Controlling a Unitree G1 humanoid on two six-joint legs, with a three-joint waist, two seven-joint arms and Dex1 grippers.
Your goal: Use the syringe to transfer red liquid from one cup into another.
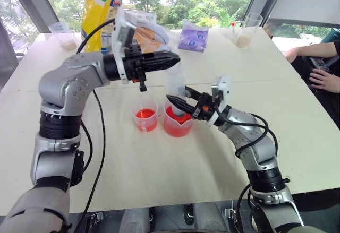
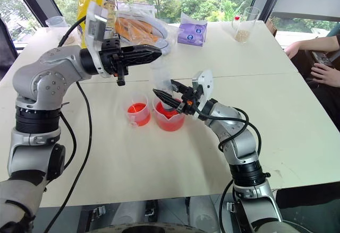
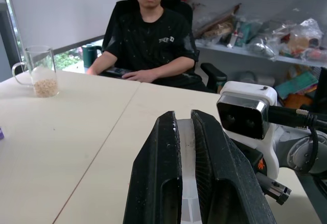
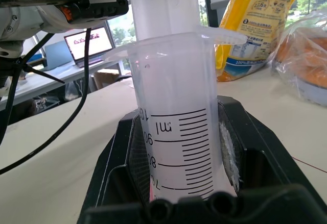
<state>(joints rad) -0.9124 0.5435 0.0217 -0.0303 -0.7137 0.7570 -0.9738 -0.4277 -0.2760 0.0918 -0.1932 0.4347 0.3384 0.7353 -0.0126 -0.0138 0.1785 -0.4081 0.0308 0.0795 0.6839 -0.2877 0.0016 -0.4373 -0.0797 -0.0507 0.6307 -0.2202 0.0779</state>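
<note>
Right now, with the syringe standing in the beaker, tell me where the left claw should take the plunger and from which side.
Grip the white plunger on the stem above the barrel flange, coming in level from the robot's left. The syringe stands upright in the beaker with the right claw clamped round its barrel, so only the stem above is free. The left claw is already there, its fingers either side of the stem.

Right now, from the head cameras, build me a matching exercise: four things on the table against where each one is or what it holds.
Things:
1. syringe
2. smaller cup
3. glass mug
4. purple packet

Descriptions:
A. far table edge, pale grains inside
B. upright in the beaker, held by the right gripper
C. beside the beaker, red liquid inside
D. far side, near the orange-filled bag

Pairs: 1-B, 2-C, 3-A, 4-D
</note>
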